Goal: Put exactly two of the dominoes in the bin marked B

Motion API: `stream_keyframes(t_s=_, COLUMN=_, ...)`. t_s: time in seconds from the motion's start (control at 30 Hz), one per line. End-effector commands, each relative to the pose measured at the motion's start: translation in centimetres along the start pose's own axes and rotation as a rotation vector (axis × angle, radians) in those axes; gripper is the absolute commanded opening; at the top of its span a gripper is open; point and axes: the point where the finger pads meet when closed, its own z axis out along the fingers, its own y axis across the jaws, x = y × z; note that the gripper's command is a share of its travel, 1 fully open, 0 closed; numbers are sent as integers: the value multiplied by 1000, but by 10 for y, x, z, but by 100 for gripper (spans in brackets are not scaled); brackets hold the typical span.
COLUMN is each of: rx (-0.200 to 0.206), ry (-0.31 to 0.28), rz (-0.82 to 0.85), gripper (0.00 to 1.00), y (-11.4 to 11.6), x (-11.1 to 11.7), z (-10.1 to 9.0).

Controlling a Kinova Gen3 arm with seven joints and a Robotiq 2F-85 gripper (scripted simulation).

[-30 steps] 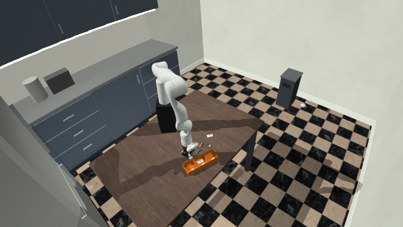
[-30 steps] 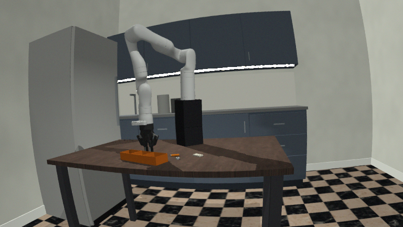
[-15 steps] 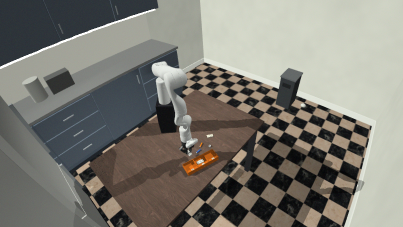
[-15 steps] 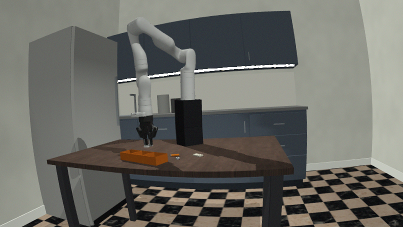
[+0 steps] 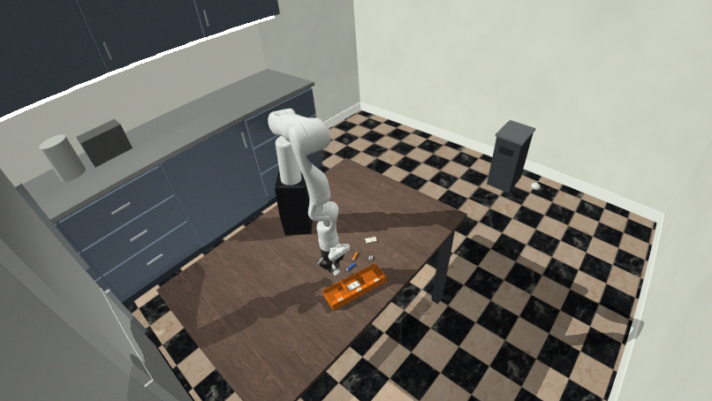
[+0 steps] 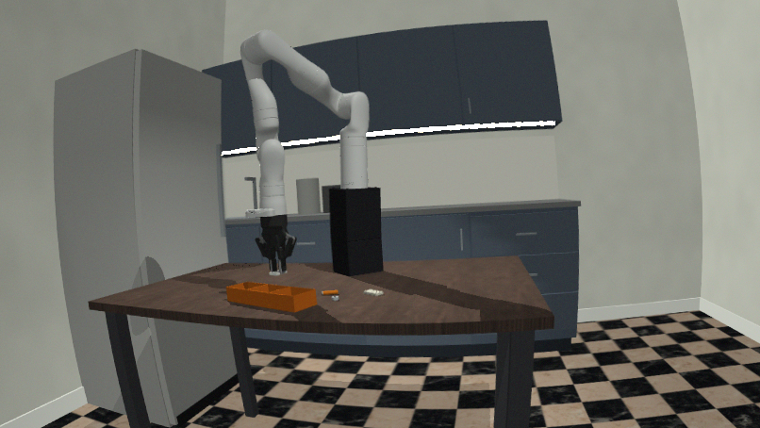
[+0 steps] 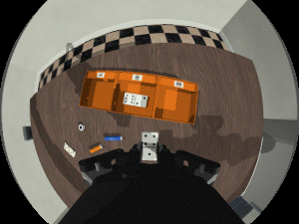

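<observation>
Top: pincer (image 5: 333, 269) (image 6: 277, 271) (image 7: 149, 146) over dark wood counter (image 5: 259, 308) (image 6: 425, 308) (image 7: 224, 74); orange 3-bin tray (image 5: 359, 295) (image 6: 266, 297) (image 7: 171, 116) at approx. 4–5 o'clock from it, white domino (image 5: 353, 285) (image 7: 136, 100) in mid bin; exact count in there unclear. Loose domino (image 5: 371, 239) (image 6: 372, 292) (image 7: 69, 149) at 2.

Ext.: pincer mostly closed, pale piece at tips, above counter; tray at 6, loose domino 3–4.

Wrist: pincer narrowed on held domino (image 5: 336, 272) (image 6: 274, 272) (image 7: 149, 138), pips showing. Tray at 12, blue cyl. (image 5: 351, 267) (image 7: 113, 138) at 10, orange cyl. (image 5: 355, 255) (image 6: 329, 292) (image 7: 96, 148) at 9. Bin letters too small to read.

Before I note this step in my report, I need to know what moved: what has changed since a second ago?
The gripper has risen, seemingly drawing back a little from the tray, with a domino in its fingers. I see nothing let go. The tray and the domino inside it stayed put.
</observation>
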Motion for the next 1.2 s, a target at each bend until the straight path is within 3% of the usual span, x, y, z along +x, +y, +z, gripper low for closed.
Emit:
stream_keyframes(t_s=0.0, rx=0, ry=2, rz=0, gripper=21, y=0, x=1, z=-1)
stream_keyframes(t_s=0.17, rx=0, ry=2, rz=0, gripper=21, y=-2, x=6, z=0)
stream_keyframes(t_s=0.3, rx=-1, ry=2, rz=-200, gripper=21, y=-10, x=29, z=0)
stream_keyframes(t_s=0.37, rx=-1, ry=2, rz=-200, gripper=21, y=-10, x=29, z=0)
stream_keyframes(t_s=0.7, rx=-1, ry=2, rz=-700, gripper=21, y=-31, x=85, z=-1)
stream_keyframes(t_s=1.17, rx=-1, ry=1, rz=-1300, gripper=21, y=-32, x=87, z=-1)
